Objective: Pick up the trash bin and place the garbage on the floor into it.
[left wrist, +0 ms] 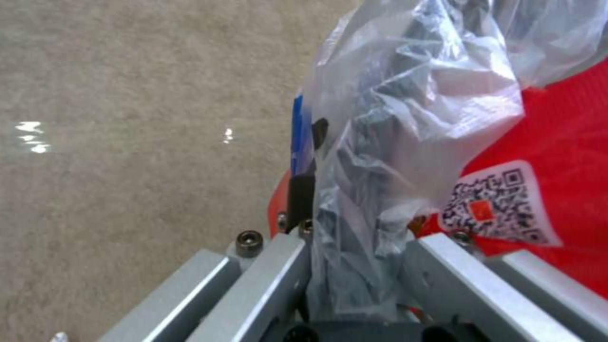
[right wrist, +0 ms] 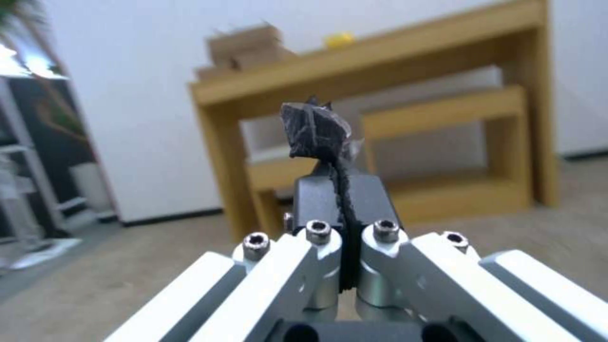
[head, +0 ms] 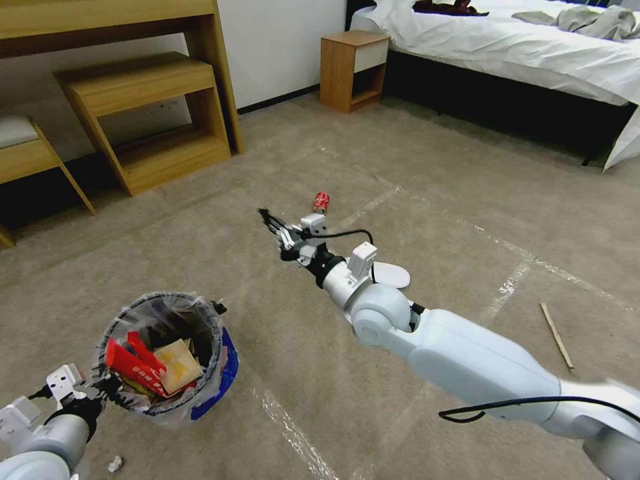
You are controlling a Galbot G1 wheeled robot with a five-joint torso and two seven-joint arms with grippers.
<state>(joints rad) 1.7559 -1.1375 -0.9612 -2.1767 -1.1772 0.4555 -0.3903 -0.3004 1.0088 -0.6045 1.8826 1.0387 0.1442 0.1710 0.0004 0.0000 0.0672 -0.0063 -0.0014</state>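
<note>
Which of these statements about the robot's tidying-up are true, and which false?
1. The left hand grips the rim of the small round dark bin lined with clear plastic. True.
2. That bin is empty. False: red wrappers lie inside.
3. A crushed red can lies on the beige carpet beyond the right hand. True.
4. The right hand's fingers are spread wide. False: they are closed together.
5. The thin wooden stick is in the bin. False: it lies on the carpet.
</note>
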